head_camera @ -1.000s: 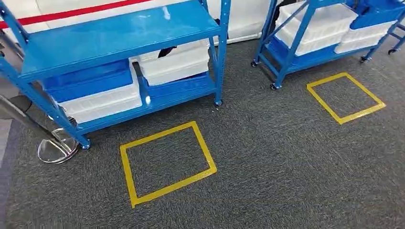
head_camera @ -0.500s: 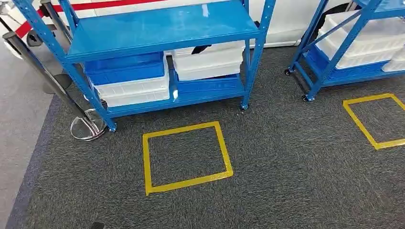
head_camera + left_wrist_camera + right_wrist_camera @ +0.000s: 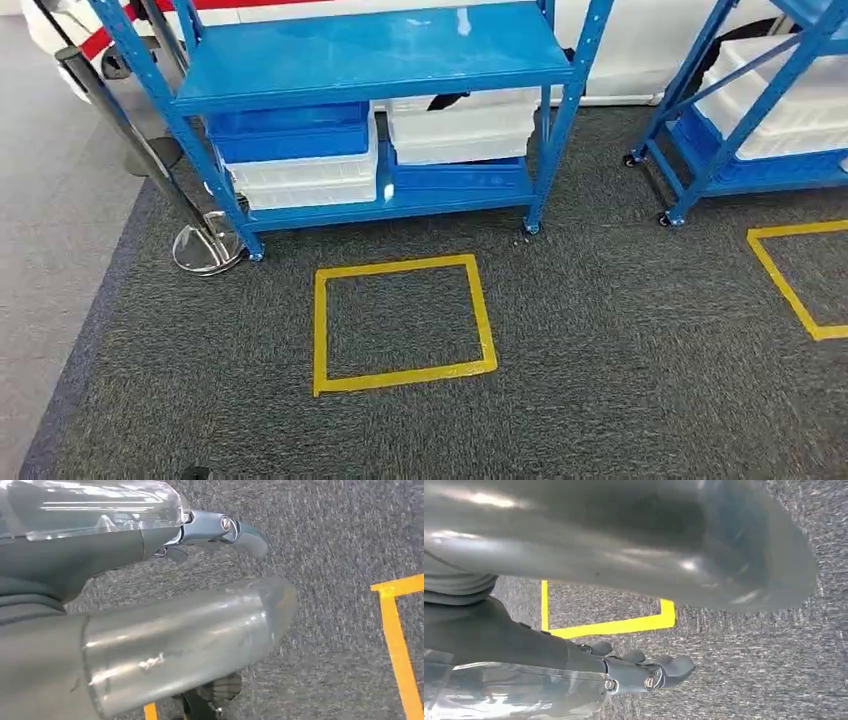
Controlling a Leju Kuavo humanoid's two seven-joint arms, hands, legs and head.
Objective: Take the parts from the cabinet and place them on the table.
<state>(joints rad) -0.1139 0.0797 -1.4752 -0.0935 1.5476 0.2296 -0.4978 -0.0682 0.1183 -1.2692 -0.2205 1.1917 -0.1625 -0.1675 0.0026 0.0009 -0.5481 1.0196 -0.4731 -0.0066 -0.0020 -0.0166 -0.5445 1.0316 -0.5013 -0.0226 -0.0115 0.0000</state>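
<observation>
Left hand (image 3: 190, 580) apparently empty, above carpet (image 3: 340, 530).

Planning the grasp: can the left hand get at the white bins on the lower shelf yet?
Probably not yet. The left hand hangs over the carpet, holding nothing; the white bins sit under the blue shelf, beyond the yellow square.

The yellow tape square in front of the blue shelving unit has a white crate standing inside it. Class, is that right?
No. In the head view the yellow tape square encloses only bare carpet; the white crates sit on the lower shelf of the blue shelving unit.
</observation>
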